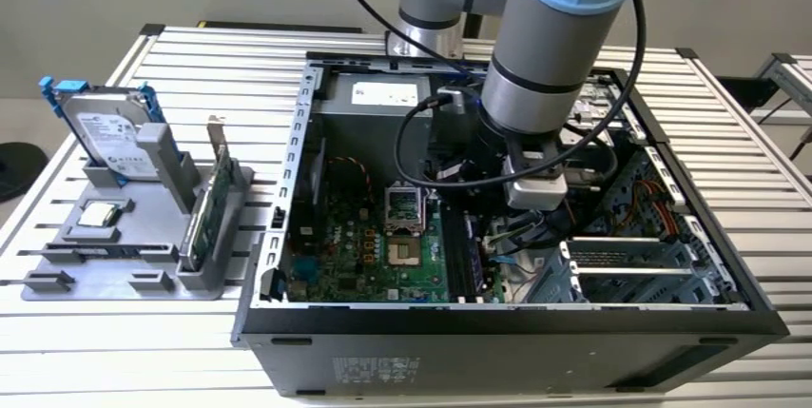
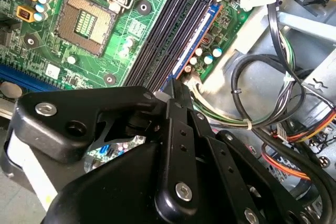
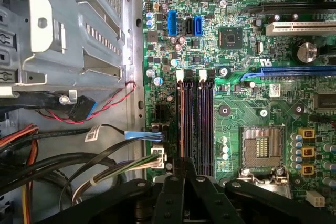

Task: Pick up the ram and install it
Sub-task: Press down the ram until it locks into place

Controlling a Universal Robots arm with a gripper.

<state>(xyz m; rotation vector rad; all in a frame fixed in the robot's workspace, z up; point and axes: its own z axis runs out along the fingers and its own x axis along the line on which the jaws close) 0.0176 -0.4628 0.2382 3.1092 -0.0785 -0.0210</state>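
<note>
- The ram (image 3: 182, 124) I take to be the thin board edge standing in the outermost memory slot, the one nearest the loose cables (image 3: 79, 166). It shows again as a bluish strip in the second wrist view (image 2: 197, 38). That reading is my judgement, since it is seen edge-on.
- The claw (image 3: 184, 163) is clenched, with its tips drawn together right over one end of that strip; the same shows in the second wrist view (image 2: 176, 85). I can't tell whether it pinches the edge or only bears on it.
- Step in hand, my call: install, seating phase. The pick looks done.
- The white latches (image 3: 181, 74) at the far end of the slots are visible. I can't tell whether they are locked.
- The neighbouring slots sit just beside it, the bare CPU socket (image 3: 262, 148) is near, and all are on the green motherboard (image 3: 236, 51).
- The next move calls for a straight-down push, staying in line with the slot, with no sideways drag toward the cables.
- In the exterior view the arm (image 1: 546, 75) reaches down into the open case (image 1: 508, 318) on the desk (image 1: 190, 47).
- The tray (image 1: 127, 280) at the exterior view's left holds the hard drive (image 1: 114, 132) and the expansion card (image 1: 209, 204), well apart from the work.
</note>
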